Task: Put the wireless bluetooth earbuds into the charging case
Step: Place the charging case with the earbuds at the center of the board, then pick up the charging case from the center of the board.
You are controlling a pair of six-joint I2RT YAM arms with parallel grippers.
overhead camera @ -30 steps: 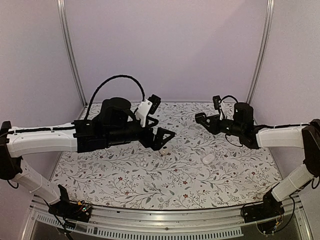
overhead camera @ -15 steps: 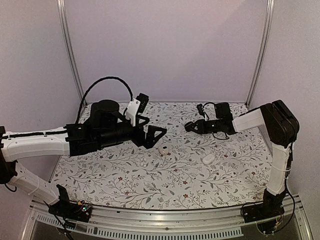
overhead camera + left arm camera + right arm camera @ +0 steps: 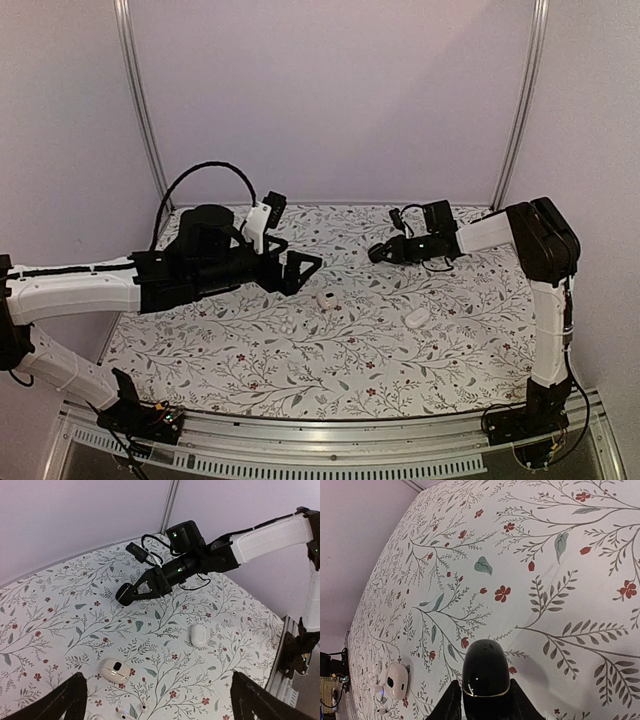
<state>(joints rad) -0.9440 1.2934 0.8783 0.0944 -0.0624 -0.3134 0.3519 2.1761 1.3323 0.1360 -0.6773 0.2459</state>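
My right gripper (image 3: 378,253) is shut on a glossy black charging case (image 3: 486,679), holding it low over the far middle of the table; the case (image 3: 125,594) also shows in the left wrist view. My left gripper (image 3: 300,268) hangs open and holds nothing, its fingers (image 3: 67,700) spread wide above the table. Below it lie a white charging case (image 3: 115,670) with dark sockets on top and two tiny white earbuds (image 3: 142,707) just in front of it. From the top view the white case (image 3: 326,300) and earbuds (image 3: 288,325) lie between the arms. No black earbuds show.
A closed white pebble-shaped case (image 3: 417,318) lies right of centre, also seen as the white case (image 3: 198,635) in the left wrist view. The floral tablecloth (image 3: 230,370) covers the table. Metal posts (image 3: 140,110) and purple walls bound the back.
The right arm has folded and swung its gripper with the black case leftward and down near the table. The left gripper has drawn back to the left.
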